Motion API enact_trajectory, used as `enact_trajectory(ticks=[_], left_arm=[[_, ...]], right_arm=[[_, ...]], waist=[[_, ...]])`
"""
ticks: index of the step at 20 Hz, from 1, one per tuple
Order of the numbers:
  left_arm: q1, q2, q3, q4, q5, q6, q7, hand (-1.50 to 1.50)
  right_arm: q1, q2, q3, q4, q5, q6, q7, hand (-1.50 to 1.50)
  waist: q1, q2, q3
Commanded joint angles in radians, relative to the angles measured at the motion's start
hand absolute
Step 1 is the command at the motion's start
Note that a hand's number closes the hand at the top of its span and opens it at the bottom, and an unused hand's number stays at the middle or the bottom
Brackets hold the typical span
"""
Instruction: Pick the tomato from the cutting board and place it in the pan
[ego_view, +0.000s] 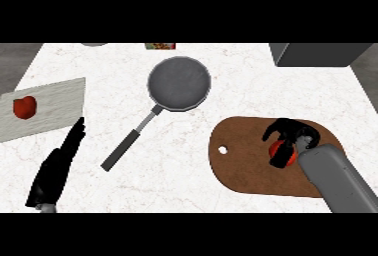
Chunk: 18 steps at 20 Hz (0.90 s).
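Clearly mid-grasp: right hand (289, 136) down over the tomato (279, 150) on the brown cutting board (244, 165), fingers curled round the red fruit from above, most of it hidden under black fingers and grey wrist. Hard to say whether properly enclosed or only capped from the top, with so little red showing.

Tomato not yet lifted by the look of it, lying on the right half of the board, well apart from the pan (179, 83), which sits up and to the left with its handle (133, 140) trailing down to the left, toward the left hand.

Risks from here, as judgement only:
- Round, smooth fruit, likely to squirt sideways out of a partial curl and roll across the board or onto the bench (244, 70).
- Long carry leftward and away; a low path could clip the pan's rim or nudge the handle and swing the pan off its spot.
- Release too high or off-centre over the pan: bounce or roll-out over the shallow wall.

Left hand (59, 165) resting at the lower left, fingers straight and together, pointing up the bench. Second red item (24, 107) on a grey mat (55, 100) at far left, not the target.
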Motion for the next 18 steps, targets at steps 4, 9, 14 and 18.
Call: enact_trajectory(ticks=[4, 9, 14, 18], left_arm=[[-0.031, -0.033, 0.0, 0.005, -0.048, 0.019, 0.028, 0.0], [-0.032, -0.004, 0.046, 0.009, -0.007, -0.026, 0.031, 0.0], [-0.023, -0.005, 0.039, -0.016, -0.005, -0.024, 0.046, 0.0], [0.018, -0.021, 0.023, -0.012, -0.008, -0.027, 0.01, 0.0]], right_arm=[[0.021, 0.052, -0.075, 0.034, -0.004, 0.014, -0.052, 1.5], [0.156, 0.115, -0.059, -0.149, 0.032, -0.086, 0.075, 1.5], [0.159, 0.217, -0.047, -0.112, 0.261, -0.435, 0.266, 1.5], [0.12, 0.165, -0.003, -0.2, 0.444, -0.493, 0.349, 1.5]], waist=[[0.001, 0.005, 0.006], [-0.01, 0.001, 0.005], [-0.021, -0.002, 0.005], [-0.009, -0.003, 0.003]])
